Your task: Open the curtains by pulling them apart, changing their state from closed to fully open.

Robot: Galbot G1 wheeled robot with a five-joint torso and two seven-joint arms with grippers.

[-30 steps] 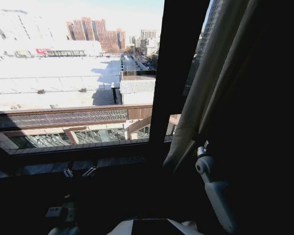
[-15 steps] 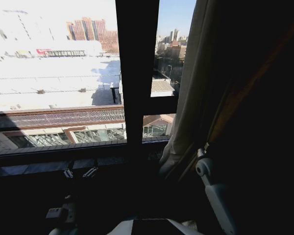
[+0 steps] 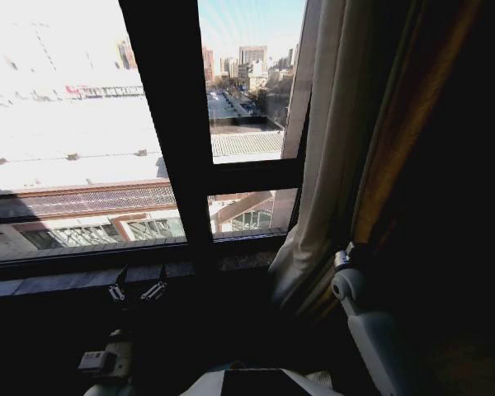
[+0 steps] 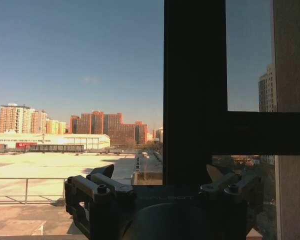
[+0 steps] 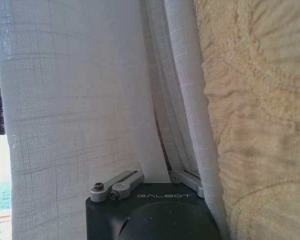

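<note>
though bunched at the window's right, sheer pleated curtains [image 5: 75,100] (fine weave) in the clamped right gripper [image 5: 155,177].

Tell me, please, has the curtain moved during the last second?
Yes: the curtain has shifted right, away from the dark window post, baring more glass.

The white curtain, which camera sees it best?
The right wrist view: the white curtain hangs right in front, its weave and folds plain, with a fold between the right gripper's fingers. The head view shows it gathered at the window's right side, shadowed. In the left wrist view I can't make it out.
</note>
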